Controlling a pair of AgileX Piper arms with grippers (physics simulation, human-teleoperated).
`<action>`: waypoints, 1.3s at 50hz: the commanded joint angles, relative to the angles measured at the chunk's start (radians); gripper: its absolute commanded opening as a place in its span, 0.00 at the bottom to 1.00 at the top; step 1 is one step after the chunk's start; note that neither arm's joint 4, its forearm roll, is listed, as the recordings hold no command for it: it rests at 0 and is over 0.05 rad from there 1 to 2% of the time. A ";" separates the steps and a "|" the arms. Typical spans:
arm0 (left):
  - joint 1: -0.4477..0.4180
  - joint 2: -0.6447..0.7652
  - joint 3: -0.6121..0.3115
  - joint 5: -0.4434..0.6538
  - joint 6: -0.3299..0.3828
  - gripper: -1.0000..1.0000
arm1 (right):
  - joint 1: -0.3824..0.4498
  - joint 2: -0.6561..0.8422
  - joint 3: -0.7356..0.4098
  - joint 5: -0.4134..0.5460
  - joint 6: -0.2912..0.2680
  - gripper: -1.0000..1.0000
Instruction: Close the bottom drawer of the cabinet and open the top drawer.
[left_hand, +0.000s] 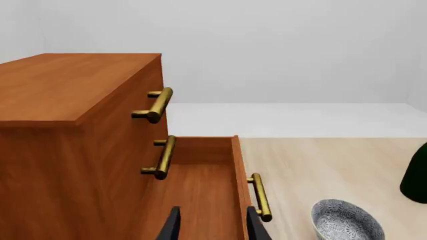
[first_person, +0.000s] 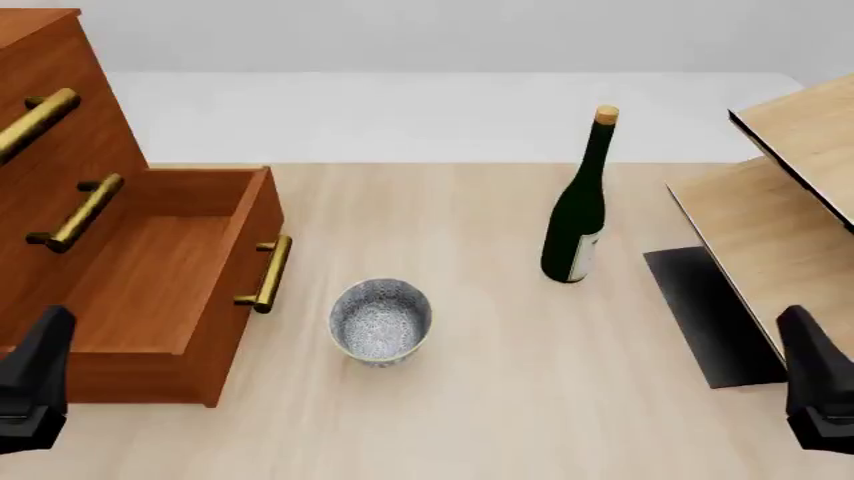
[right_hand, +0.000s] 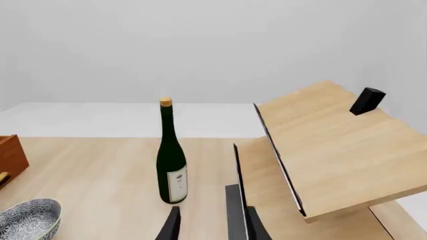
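Sitting at the left edge of the table (first_person: 534, 400) in the front view: the cabinet (first_person: 54, 110), with the bottom drawer (first_person: 200, 290) sticking way out toward the middle. Showing nothing inside but bare wood floor, brass handle (first_person: 271, 274) facing the room. Staying flush above it: the top drawer (left_hand: 157, 104) and the middle one (left_hand: 162, 157), both handles lined up against the cabinet face.

Resting just past that pulled-out drawer front: a patterned ceramic bowl (first_person: 382, 320), looking empty, near the handle but not touching. Standing upright further right: a dark green wine bottle (first_person: 578, 215) with a cork top and pale label, well apart from the bowl. Taking up the right edge: a pale plywood shelf unit (first_person: 787, 190), leaning at an angle, with a small black block (right_hand: 367, 100) perched on its top panel in the right wrist view.

Leaving plenty of open tabletop between drawer front, bowl and bottle, and along the near edge.

Hovering low at the near left corner, beside the open drawer: the left gripper (left_hand: 212, 225), fingers spread apart with nothing between them. Hovering at the near right corner by the shelf: the right gripper (right_hand: 212, 225), probably spread too, though getting only the fingertips in frame there.
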 joint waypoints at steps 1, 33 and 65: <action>-0.001 0.012 -0.002 -0.006 0.001 1.00 | -0.004 0.006 -0.003 -0.002 0.003 1.00; -0.060 0.284 -0.157 -0.078 -0.059 1.00 | -0.009 0.005 -0.001 -0.003 0.002 1.00; -0.335 0.827 -0.508 0.091 -0.242 1.00 | -0.018 0.019 -0.002 -0.014 0.020 1.00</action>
